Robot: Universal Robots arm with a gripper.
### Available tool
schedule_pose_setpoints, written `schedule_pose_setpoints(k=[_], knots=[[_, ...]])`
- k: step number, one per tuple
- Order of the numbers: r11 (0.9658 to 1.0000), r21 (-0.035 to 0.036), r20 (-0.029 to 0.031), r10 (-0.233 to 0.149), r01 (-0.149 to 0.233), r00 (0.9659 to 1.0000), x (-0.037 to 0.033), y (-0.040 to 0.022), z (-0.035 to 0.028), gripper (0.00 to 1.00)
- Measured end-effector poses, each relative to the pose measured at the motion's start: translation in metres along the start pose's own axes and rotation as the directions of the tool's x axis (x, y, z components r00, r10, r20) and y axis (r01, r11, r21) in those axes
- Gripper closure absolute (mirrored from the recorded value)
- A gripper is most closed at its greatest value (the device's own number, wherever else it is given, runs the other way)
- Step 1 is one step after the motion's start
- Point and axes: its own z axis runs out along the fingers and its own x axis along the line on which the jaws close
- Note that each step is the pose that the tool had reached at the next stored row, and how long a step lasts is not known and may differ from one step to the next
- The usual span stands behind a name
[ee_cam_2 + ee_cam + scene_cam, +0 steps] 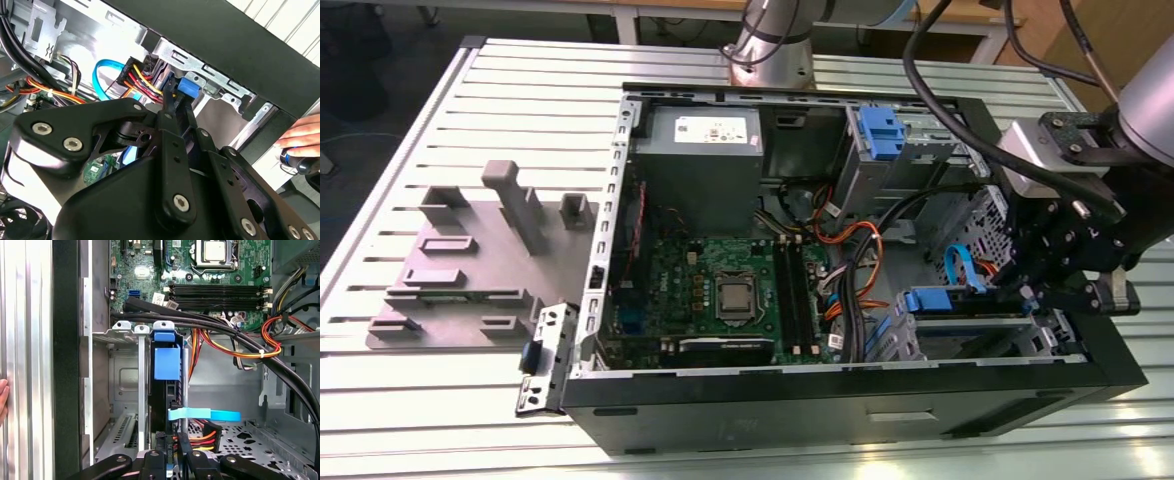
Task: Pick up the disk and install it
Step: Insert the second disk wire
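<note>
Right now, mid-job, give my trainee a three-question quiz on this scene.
1. True or false: the silver-grey metal disk with blue plastic side rails lies outside the open black computer case.
2. The black gripper is nearest to: A the green motherboard, B the disk, C the grey power-supply box.
3. Fill in: beside the case, in the first wrist view, a person's ____ is at the picture's edge.
Key: 1 false; 2 B; 3 hand.
</note>
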Motion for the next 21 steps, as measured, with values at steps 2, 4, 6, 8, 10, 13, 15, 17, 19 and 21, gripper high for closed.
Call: schedule_pose_setpoints(k=[2,4,6,8,10,13,15,17,19,21], knots=[[1.0,0.0,0.0001,0.0,0.0,1.0,0.0,-0.0004,0.0001,0.76],[1.0,0.0,0.0001,0.0,0.0,1.0,0.0001,-0.0005,0.0001,0.76],[1.0,0.0,0.0001,0.0,0.0,1.0,0.0001,-0.0005,0.0001,0.76],[1.0,0.0,0.0001,0.0,0.0,1.0,0.0001,-0.0006,0.0001,0.76],[1.0,0.0,-0.0001,0.0,0.0,1.0,0.0001,-0.0006,0.0,0.78],[1.0,0.0,0.0,0.0,0.0,1.0,0.0001,-0.0007,0.0001,0.84],[1.0,0.0,0.0001,0.0,0.0,1.0,0.0001,-0.0007,0.0001,0.84],[1.0,0.0,0.0001,0.0,0.0,1.0,0.0001,-0.0009,0.0001,0.84],[1.0,0.0,0.0001,0.0,0.0,1.0,0.0001,-0.001,0.0001,0.84],[1.0,0.0,0.0002,0.0,0.0,1.0,0.0001,-0.001,0.0,0.84]])
